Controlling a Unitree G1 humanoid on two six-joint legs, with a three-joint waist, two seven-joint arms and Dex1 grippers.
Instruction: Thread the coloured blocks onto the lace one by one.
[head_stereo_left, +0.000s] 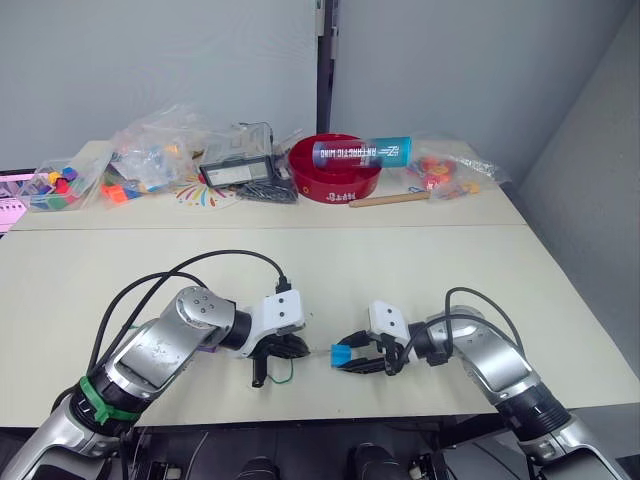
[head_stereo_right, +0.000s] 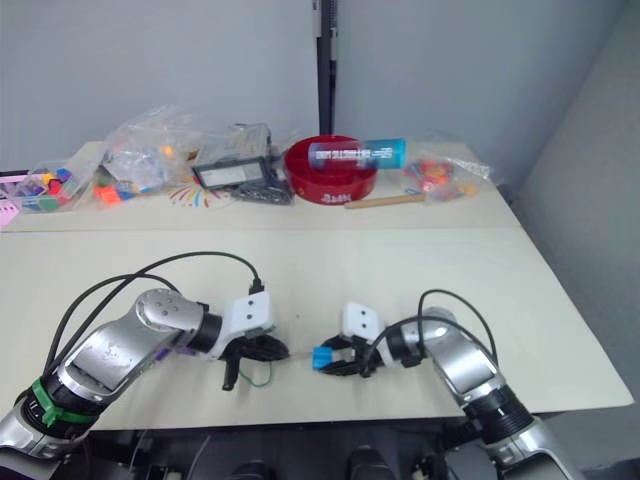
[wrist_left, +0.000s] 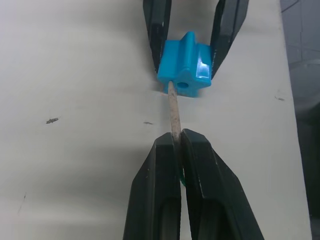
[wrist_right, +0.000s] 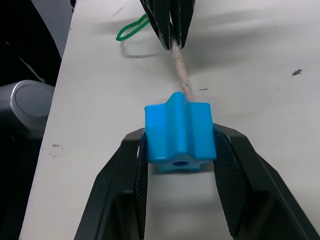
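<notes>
A sky blue block (wrist_right: 180, 132) with a hole through it is held just above the table's front part, with my right gripper (head_stereo_left: 352, 362) shut on its sides. My left gripper (wrist_left: 176, 137) is shut on the lace's stiff pale tip (wrist_left: 174, 107), which points at the block. The tip's end touches the block's face beside the hole (wrist_left: 182, 85). It has not entered. The lace's thin green string (head_stereo_left: 284, 376) loops on the table under the left gripper (head_stereo_left: 290, 348).
At the back stand a red bowl (head_stereo_left: 335, 182) with a tube (head_stereo_left: 362, 152) across it, a black device (head_stereo_left: 240, 170), a wooden stick (head_stereo_left: 390, 200), and clear bags of bright pieces (head_stereo_left: 150, 160) (head_stereo_left: 445, 170). The table's front edge (head_stereo_left: 330, 415) runs close below both grippers.
</notes>
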